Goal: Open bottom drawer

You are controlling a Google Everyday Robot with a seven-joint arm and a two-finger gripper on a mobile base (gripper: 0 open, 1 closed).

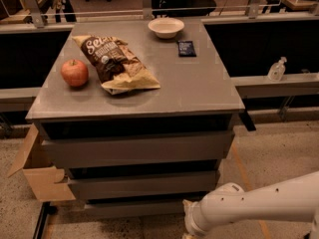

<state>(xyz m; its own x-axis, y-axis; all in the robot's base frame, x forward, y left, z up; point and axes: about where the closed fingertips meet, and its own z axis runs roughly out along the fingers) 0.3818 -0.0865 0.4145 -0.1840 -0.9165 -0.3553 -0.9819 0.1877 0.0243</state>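
The cabinet has three flat grey handleless drawer fronts. The bottom drawer [130, 209] is the slimmest, just above the floor, under the mid-sized front [142, 185] and the tallest front [137, 151]. All three fronts look shut. My white arm [239, 208] comes in from the lower right, and its wrist end sits just right of the bottom drawer's right end. My gripper hangs just above the picture's bottom edge and is in view.
On the cabinet top [199, 88] lie a red apple [75, 72], a chip bag [117, 63], a white bowl [166, 27] and a small dark packet [186, 48]. An open cardboard box [37, 171] stands at the cabinet's left. A sanitizer bottle [277, 69] stands on the right ledge.
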